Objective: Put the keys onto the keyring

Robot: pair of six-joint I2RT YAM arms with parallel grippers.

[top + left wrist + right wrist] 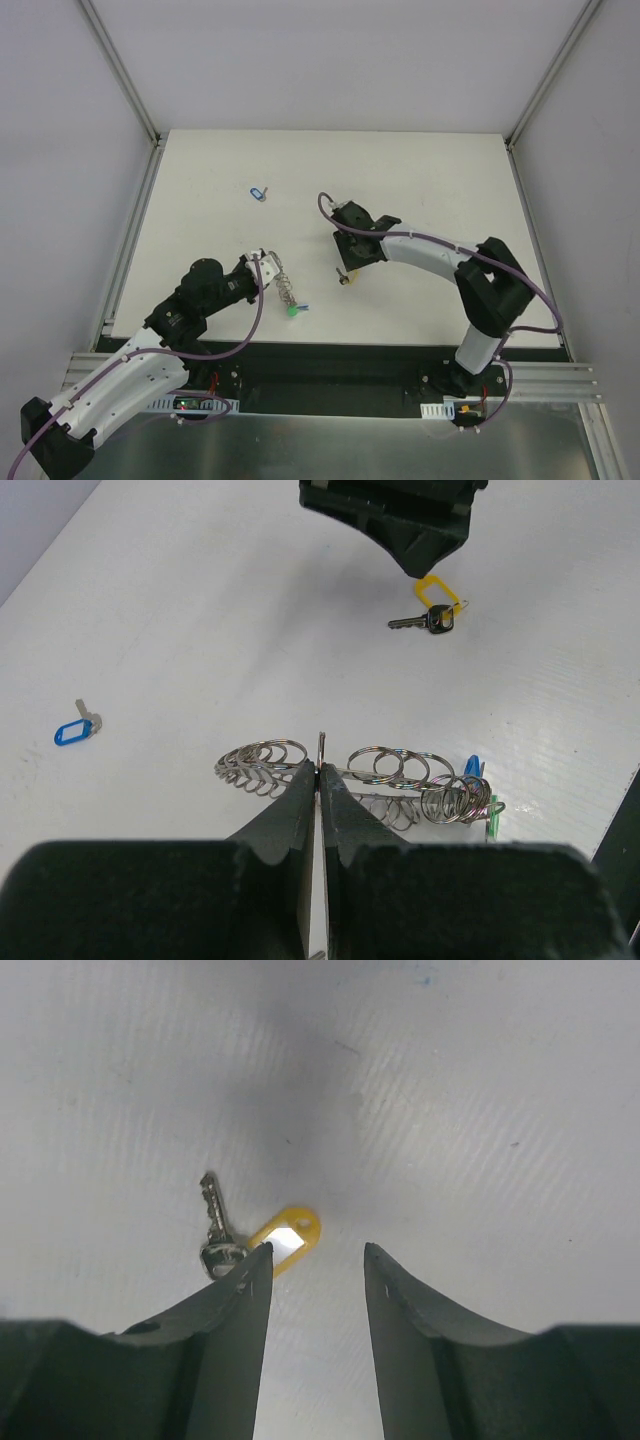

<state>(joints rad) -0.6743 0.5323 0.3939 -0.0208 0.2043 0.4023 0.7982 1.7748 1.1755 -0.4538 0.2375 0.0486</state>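
Note:
My left gripper (320, 772) is shut on the thin edge of the keyring (390, 770), a grey metal ring strung with several small split rings and held well above the table (285, 285). A green-headed key (292, 310) and a blue tag (473, 767) hang at its far end. A yellow-tagged key (290, 1232) lies on the table (345, 279). My right gripper (317, 1250) hovers just over it, open, its left finger covering the tag's near end, with nothing between the fingers. Another blue-tagged key (258, 193) lies alone further back (73, 730).
The white table (430, 180) is framed by metal rails and white walls. The right arm's black wrist (395, 515) hangs close in front of the left gripper, above the yellow key (432, 610).

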